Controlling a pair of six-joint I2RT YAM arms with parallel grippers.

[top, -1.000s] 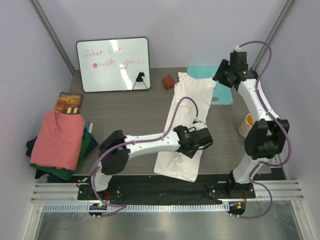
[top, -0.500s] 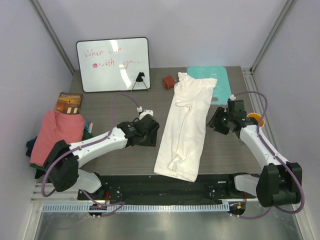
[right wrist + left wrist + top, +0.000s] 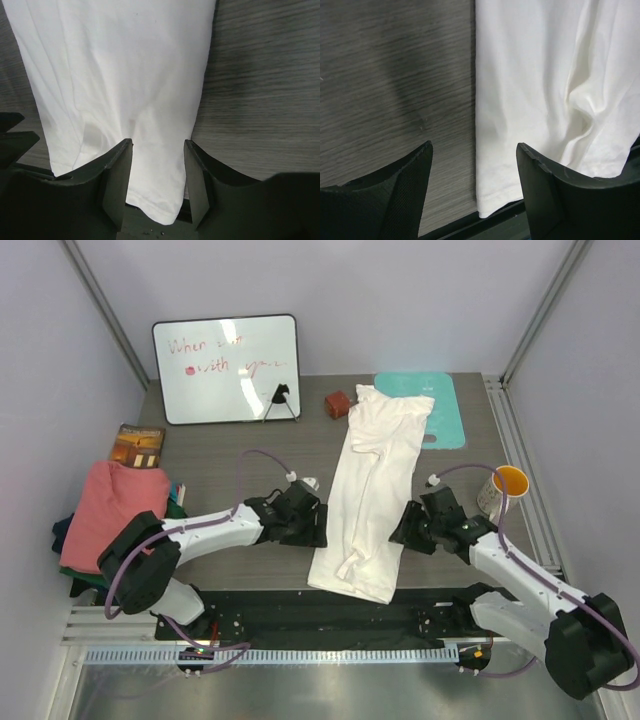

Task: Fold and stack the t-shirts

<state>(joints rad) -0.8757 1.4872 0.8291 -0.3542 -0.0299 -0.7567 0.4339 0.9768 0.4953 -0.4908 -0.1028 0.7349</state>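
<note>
A white t-shirt (image 3: 370,495), folded into a long narrow strip, runs down the middle of the table to its near edge. My left gripper (image 3: 312,530) hangs open over its near left edge (image 3: 485,165); my right gripper (image 3: 402,532) hangs open over its near right corner (image 3: 157,195). Neither holds cloth. In the left wrist view the gripper (image 3: 474,155) straddles the hem's left border; in the right wrist view the gripper (image 3: 157,150) has white cloth below its gap. A salmon-pink shirt (image 3: 110,515) tops a pile with dark green (image 3: 172,530) and navy (image 3: 62,532) ones at the left.
A whiteboard (image 3: 226,368) stands at the back left, with a small brown block (image 3: 337,403) beside the shirt's collar. A teal mat (image 3: 432,405) lies at the back right. An orange-lined cup (image 3: 499,490) stands at the right edge. A book (image 3: 137,445) lies behind the pile.
Both arms have swung in from apart and come down to the shirt's near end, the left on its left side, the right on its right. The shirt has not moved.
</note>
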